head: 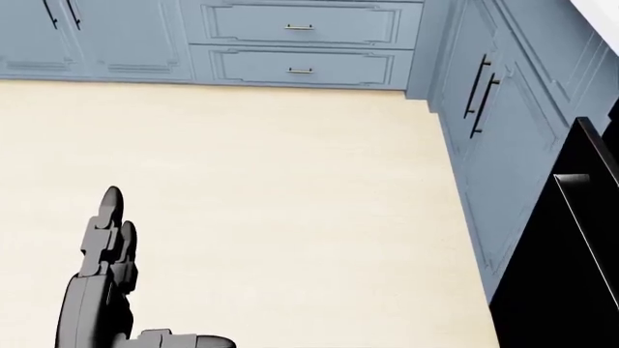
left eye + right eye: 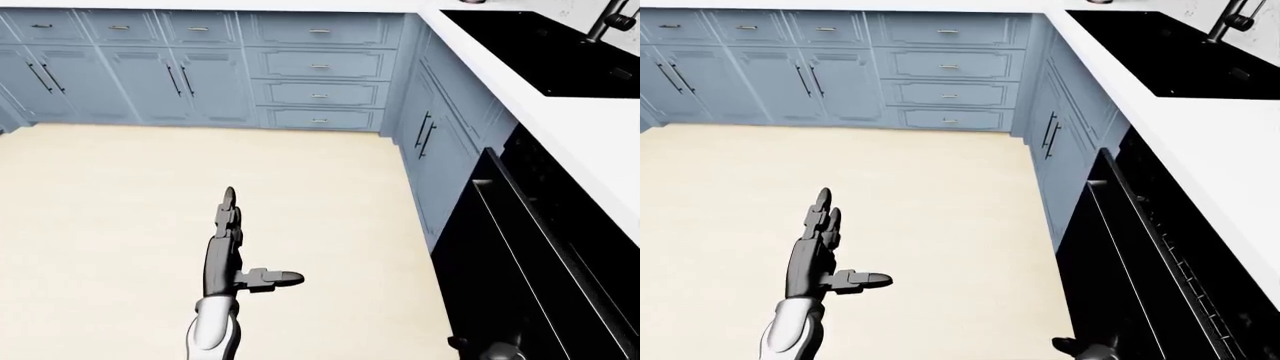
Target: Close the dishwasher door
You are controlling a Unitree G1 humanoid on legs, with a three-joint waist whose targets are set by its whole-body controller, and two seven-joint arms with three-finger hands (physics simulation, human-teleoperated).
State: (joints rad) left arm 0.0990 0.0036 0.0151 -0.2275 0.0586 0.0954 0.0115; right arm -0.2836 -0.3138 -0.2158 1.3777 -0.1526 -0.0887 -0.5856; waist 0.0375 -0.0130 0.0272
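Left hand spread wide open over the floor, fingers stretched straight toward the top of the left-eye view, thumb sticking out sideways toward the dishwasher door. Holding nothing, touching nothing, well apart from that door.

Right hand barely peeking in at the bottom edge of the right-eye view, just beside the door's lower part. Only a dark knuckly bit showing, so can't tell if open or closed.

Dishwasher door black, hanging partly open, tilted out from the cabinet run on the right of both eye views, top edge leaning away from the table. Gap between door and table edge shows some dark rack wire inside.

White table running above the dishwasher, with a black sink set into it further toward the top of the view, and a dark faucet at the top right corner.

Blue cabinet doors with black bar handles right next to the dishwasher door, on its upper side in the view. More blue cabinets and a stack of drawers with small metal pulls across the top, meeting the dishwasher run at the corner.

Pale cream floor filling everything to the left of the door.
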